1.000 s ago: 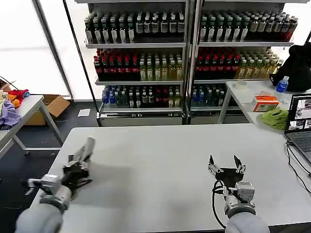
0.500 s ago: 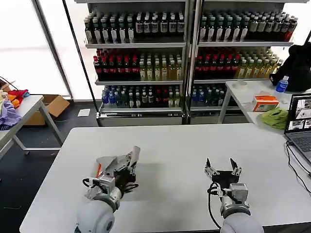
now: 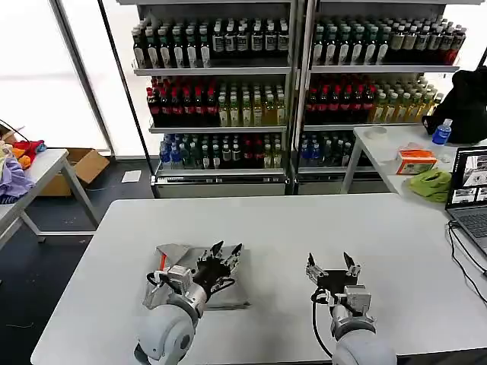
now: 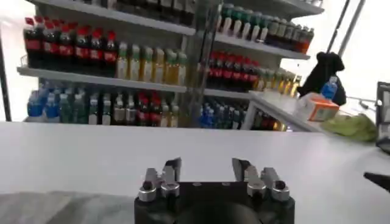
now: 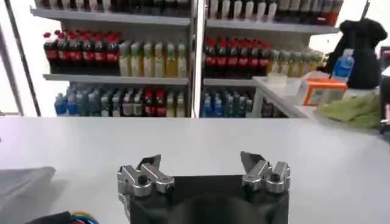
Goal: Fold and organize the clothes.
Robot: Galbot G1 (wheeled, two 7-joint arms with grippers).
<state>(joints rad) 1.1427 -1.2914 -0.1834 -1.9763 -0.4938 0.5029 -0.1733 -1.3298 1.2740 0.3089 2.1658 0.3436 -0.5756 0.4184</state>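
A long white bench (image 3: pixel 274 220) fills the foreground of the head view, with drink shelves (image 3: pixel 289 84) packed with bottles standing behind it. On the bench's near left part lies a grey shirt (image 3: pixel 183 262), folded into a flat bundle, with a bit of orange lining showing at its left edge. The left gripper (image 3: pixel 227 251) hovers over the shirt's right portion, its fingers spread apart and holding nothing; in the left wrist view the same gripper (image 4: pixel 207 169) shows its two fingertips parted, with a patch of grey fabric at the lower corner of that picture. The right gripper (image 3: pixel 329 264) sits over bare bench surface just beside the shirt, to its right and not touching it, fingers likewise released and empty. The right wrist view shows that gripper (image 5: pixel 201 163) with fingertips apart above the white bench top.
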